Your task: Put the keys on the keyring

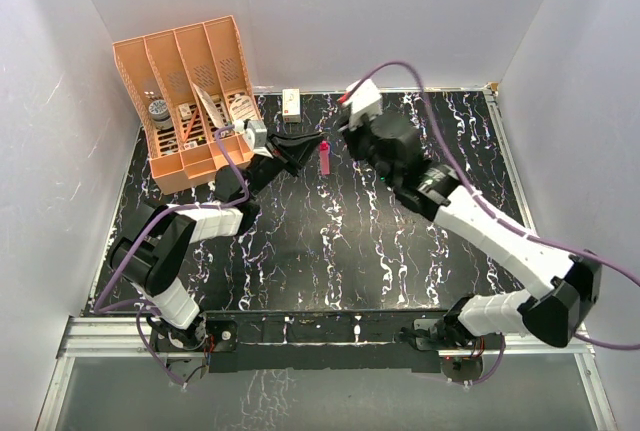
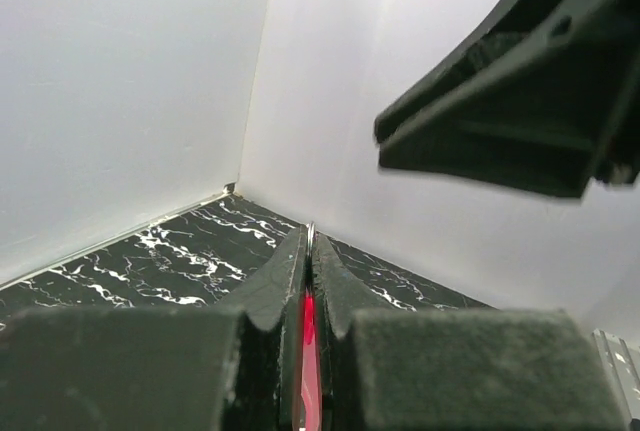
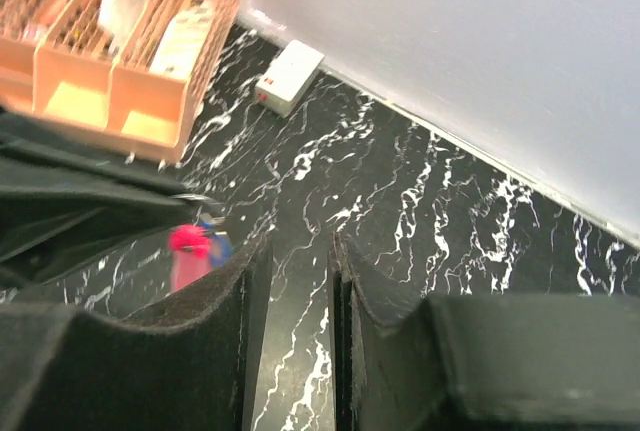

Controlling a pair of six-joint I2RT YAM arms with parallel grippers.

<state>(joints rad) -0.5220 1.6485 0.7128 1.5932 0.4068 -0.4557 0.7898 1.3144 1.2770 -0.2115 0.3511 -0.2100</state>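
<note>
Right now my left pincer is clamped shut on the red-pink keyring, holding it above the tabletop near the middle of its far edge. My right pincer sits just beside it, fingers slightly parted with nothing between them. A blue key shows at the keyring's top end; whether it is truly threaded on I cannot tell. Risks, as I judge them: a key not fully on could slide off and drop to the tabletop, and my right fingers, being so close, could nudge the keyring crooked or out of my grip. Count: one keyring, one blue key, no pale key that I can find, one white box, one orange rack, two pincers.
</note>
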